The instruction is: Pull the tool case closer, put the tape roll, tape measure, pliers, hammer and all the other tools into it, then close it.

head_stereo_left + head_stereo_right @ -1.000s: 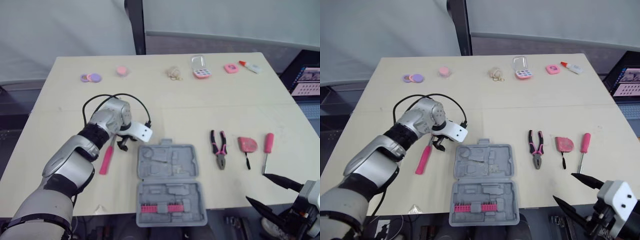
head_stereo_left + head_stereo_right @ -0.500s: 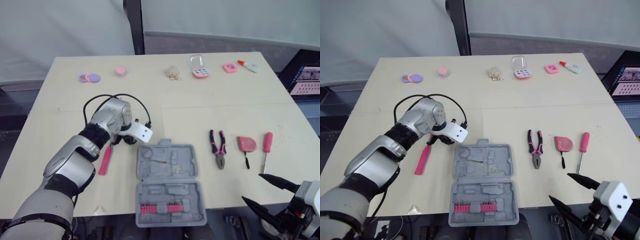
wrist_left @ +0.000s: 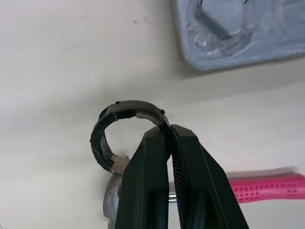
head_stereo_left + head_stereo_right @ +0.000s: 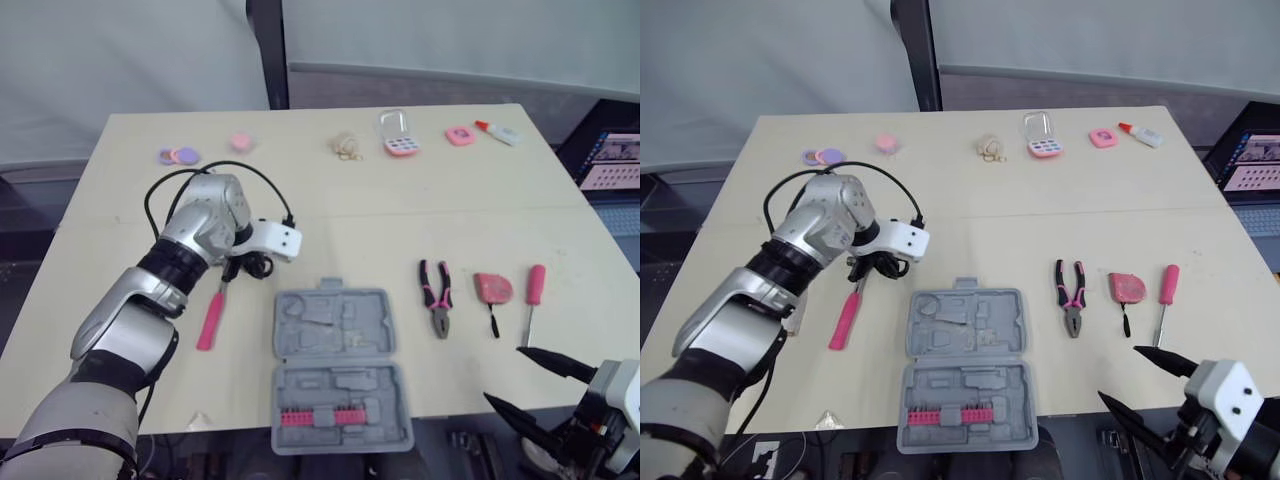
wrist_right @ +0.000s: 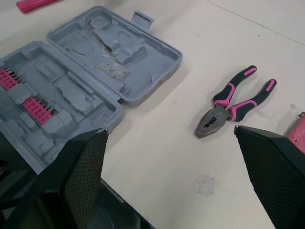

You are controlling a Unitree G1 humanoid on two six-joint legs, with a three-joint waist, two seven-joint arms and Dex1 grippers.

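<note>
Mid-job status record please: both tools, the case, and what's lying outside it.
left tool: shut on the tape roll, past the case's far left corner
right tool: open, holding nothing, at the table's near right edge
tool case: open, lying flat at the near edge
outside case, left: hammer
outside case, right: pliers, tape measure, screwdriver

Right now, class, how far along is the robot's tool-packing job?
Not done yet: the tool case lies open at the near edge of the table. In hand: the left gripper is shut on the tape roll, beside the hammer. Left: hammer, pliers, tape measure and screwdriver lie outside the case; the right gripper is open.
</note>
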